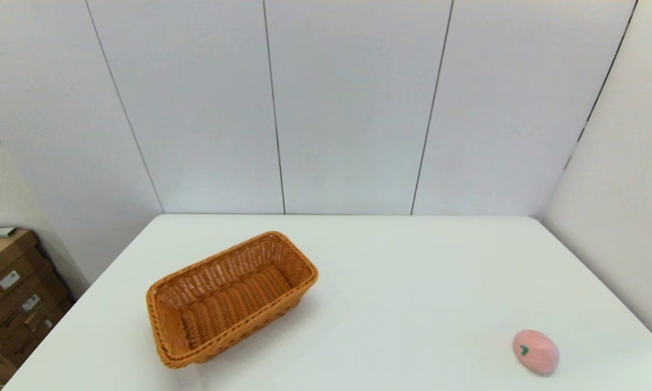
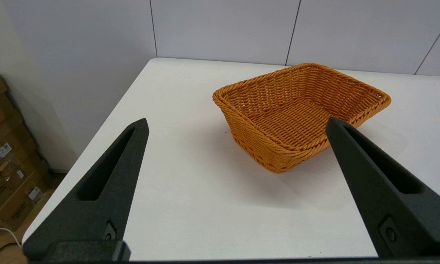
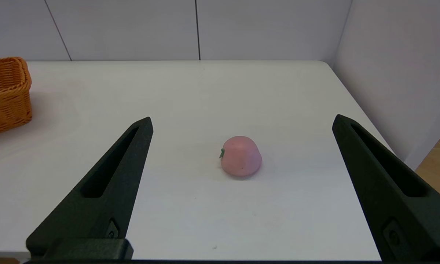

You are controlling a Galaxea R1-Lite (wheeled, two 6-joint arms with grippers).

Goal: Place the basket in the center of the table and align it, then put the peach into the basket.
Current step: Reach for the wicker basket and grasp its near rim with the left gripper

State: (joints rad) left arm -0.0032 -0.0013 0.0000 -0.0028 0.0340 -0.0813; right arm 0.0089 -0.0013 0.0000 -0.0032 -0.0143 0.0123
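Basket is seen skewed, left of centre on the surface; peach well apart. Both claws, left and right, are spread, empty. Centring is judged next.

Pale grey wall panels with thin dark seams stand ahead of me; stacked cardboard boxes sit on my left.
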